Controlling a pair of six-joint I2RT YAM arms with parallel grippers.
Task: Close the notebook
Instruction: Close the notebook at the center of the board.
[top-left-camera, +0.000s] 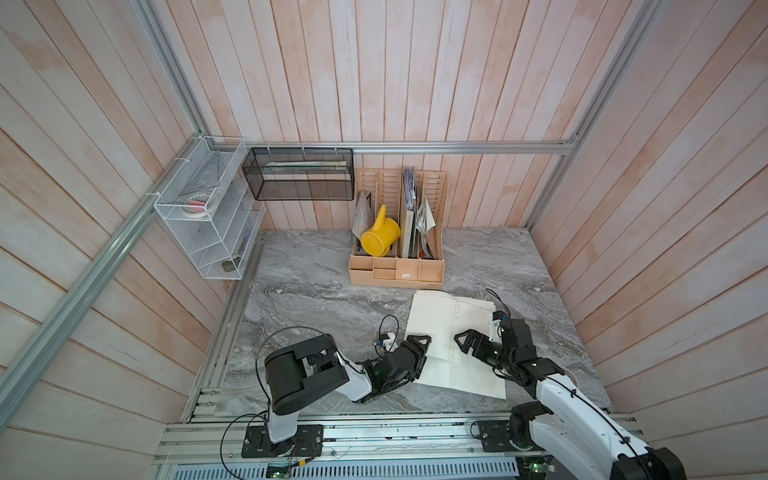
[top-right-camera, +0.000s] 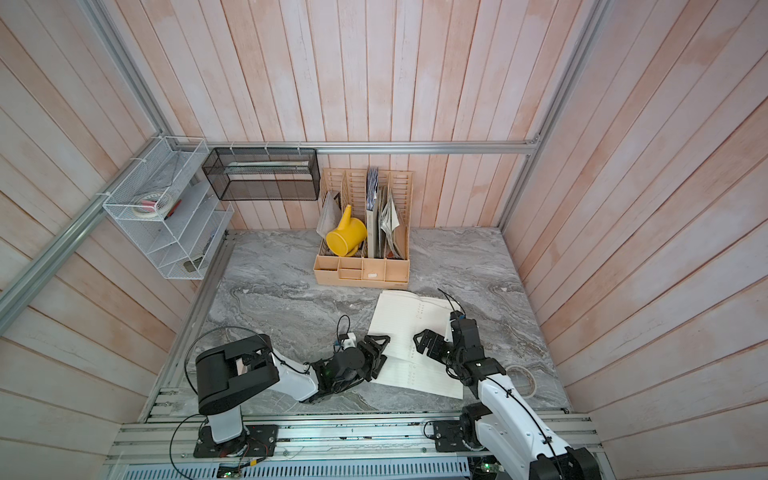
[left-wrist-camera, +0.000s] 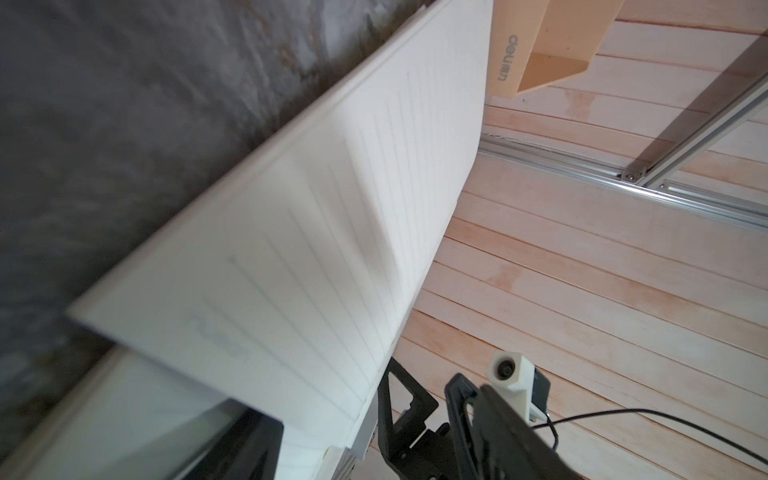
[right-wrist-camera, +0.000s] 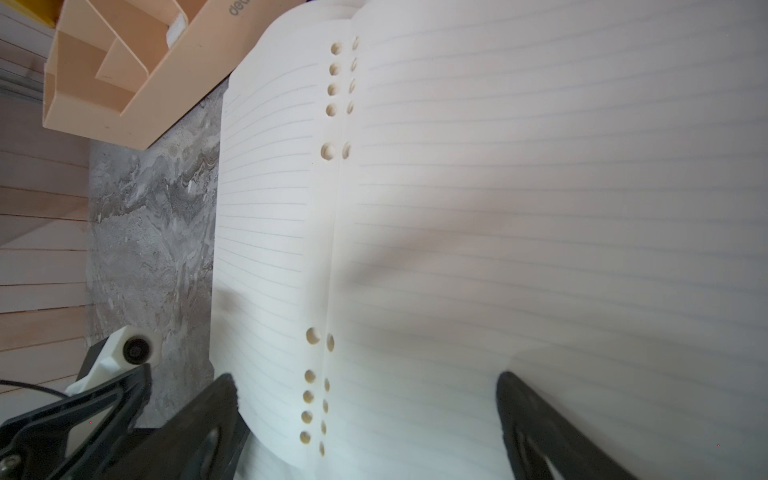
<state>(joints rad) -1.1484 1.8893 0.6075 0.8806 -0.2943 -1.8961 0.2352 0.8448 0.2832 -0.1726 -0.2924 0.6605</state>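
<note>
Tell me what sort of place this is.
Probably a mock office desk inside a robot test cell: an open notebook on a marble-look tabletop, a beige desk organizer holding papers, and wire baskets hung from an aluminium frame.

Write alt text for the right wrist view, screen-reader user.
An open notebook with lined pages and punched holes along its spine fills most of the frame, lying on a grey marbled table. The right gripper is over the pages, its two black fingers wide apart. A peach desk organizer stands just beyond the notebook.
</note>
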